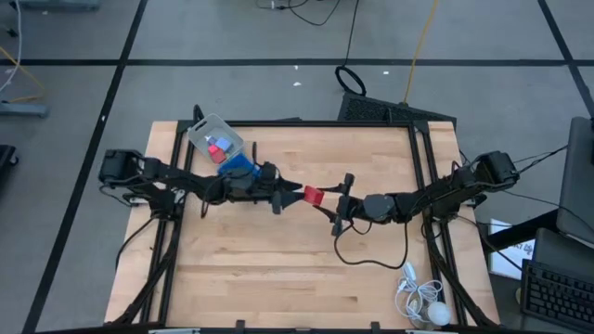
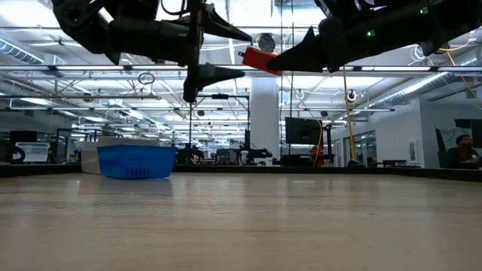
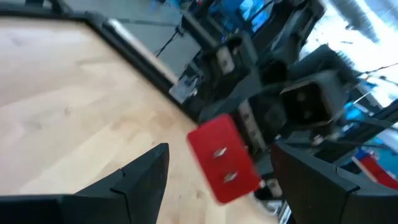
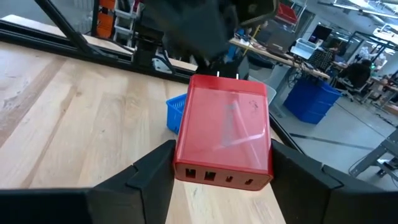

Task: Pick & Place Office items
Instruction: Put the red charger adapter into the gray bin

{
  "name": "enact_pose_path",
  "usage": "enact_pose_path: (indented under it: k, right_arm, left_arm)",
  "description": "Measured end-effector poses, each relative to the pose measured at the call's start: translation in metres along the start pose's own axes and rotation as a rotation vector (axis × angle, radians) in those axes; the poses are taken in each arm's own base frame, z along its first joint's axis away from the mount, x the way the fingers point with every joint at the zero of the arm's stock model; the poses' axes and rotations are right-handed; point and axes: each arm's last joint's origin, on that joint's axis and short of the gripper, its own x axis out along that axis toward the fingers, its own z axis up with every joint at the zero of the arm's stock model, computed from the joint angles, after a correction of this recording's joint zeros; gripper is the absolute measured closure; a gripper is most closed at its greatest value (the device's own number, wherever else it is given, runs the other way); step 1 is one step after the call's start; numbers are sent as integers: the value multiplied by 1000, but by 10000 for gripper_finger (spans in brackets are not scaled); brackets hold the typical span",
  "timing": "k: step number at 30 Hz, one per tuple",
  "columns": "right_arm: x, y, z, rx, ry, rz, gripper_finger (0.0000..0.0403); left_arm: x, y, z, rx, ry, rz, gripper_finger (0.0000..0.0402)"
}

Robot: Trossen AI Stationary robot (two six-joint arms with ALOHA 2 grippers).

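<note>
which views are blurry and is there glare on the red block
Left wrist view: motion blur smears the red block and the right hand behind it. Right wrist view: sharp, with pale glare streaks across the block's top. Low view: arms are dark silhouettes against bright ceiling lights.

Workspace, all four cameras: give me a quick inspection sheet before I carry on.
Surface: wooden table, mostly bare.
Job's things: red block held in mid-air above the table's middle; more small pieces, one red, in the clear box at the far left corner.
Clutter: blue tray beside the clear box; white corded gadget at the near right edge.
Grippers: right gripper shut on the red block; left gripper open, its fingers either side of the same block, not touching it.
Cables: black cable looping on the table under the right arm; more on the floor beyond.
Surroundings: open workshop with benches and monitors; a person seated far off on the right.
</note>
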Motion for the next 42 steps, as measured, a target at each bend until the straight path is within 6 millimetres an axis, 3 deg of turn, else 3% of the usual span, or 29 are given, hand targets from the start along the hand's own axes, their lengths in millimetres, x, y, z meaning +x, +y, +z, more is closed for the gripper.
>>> enact_pose_path:
  k: [14,30,42]
  right_arm:
    - [0,0,-1,-21,8,-3,186]
    - [0,1,-2,-29,18,8,185]
    - [0,1,-2,-46,19,9,184]
  left_arm:
    - [33,-2,-4,35,53,-36,117]
    - [34,-3,-4,19,74,-53,120]
    - [34,-1,-5,9,81,-39,233]
